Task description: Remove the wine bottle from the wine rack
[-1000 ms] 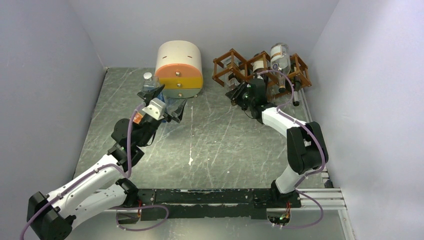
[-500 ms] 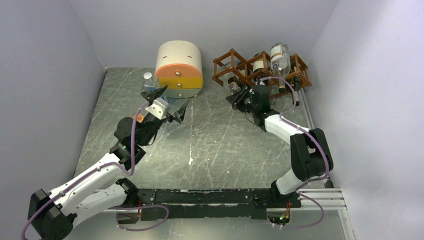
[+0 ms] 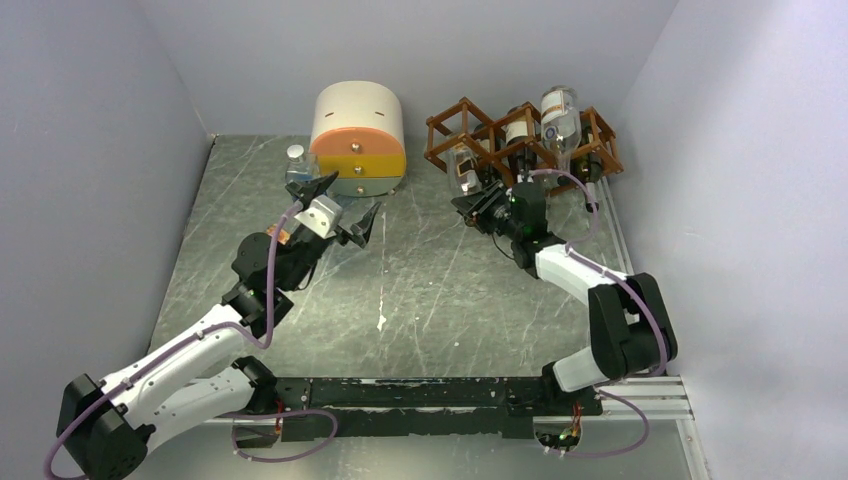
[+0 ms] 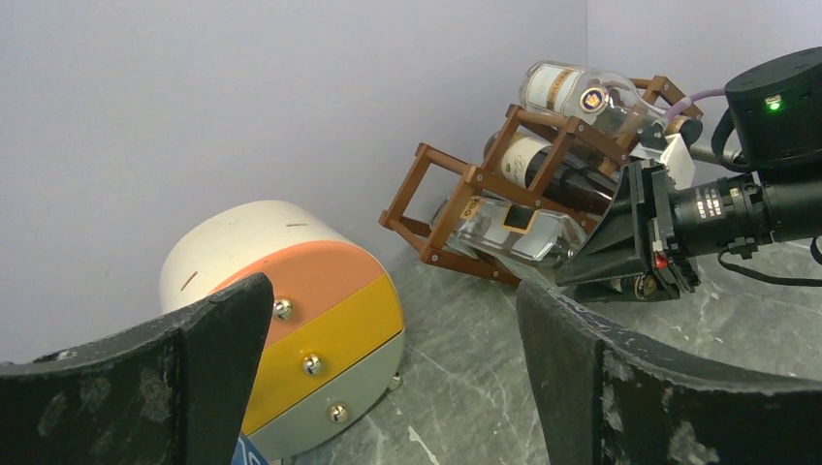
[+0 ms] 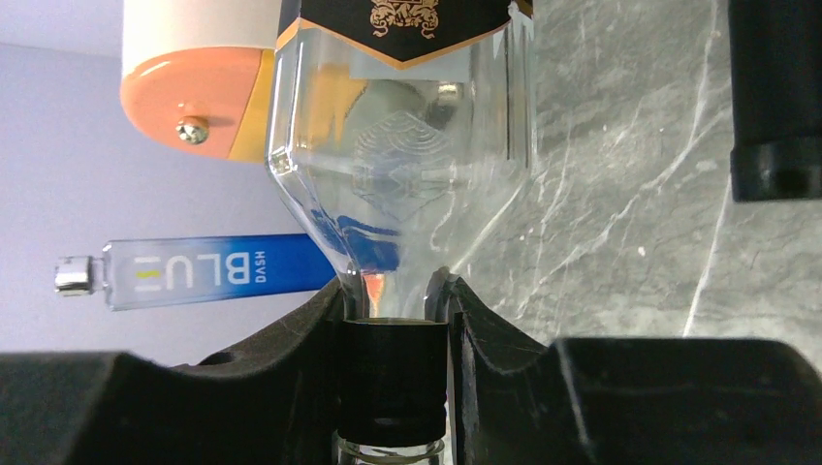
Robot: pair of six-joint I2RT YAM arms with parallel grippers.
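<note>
- Right pincer [image 5: 393, 291] is clenched on the neck of the clear bottle [image 5: 402, 145], right at the black cap [image 5: 393, 378]. The body lies beyond the pincer, low in the end cell of the rack [image 4: 472, 177], shoulder poking out toward the fingers.
- Risk: the grip is on smooth glass, at the thin end only. Once the body clears the cell, its weight hangs far from the fingers. The bottle may then pivot or slip and strike the table [image 3: 420, 280].
- Risk: on an off-axis pull the body may catch a wooden bar, and the rack would drag along.
- Risk: beyond the pincer and higher up, a dark bottle [image 4: 528, 160] sits in a cell and a top bottle [image 4: 582, 97] lies on the upper bars. A jolt to the frame could roll the top one off.
- Left pincer [image 3: 343, 200] is released and holds nothing. It is well apart, off to the right pincer's left, near the drawer box [image 3: 358, 140], so it gives no support under the body.
- Risk: a wide swing to that side might meet it.
</note>
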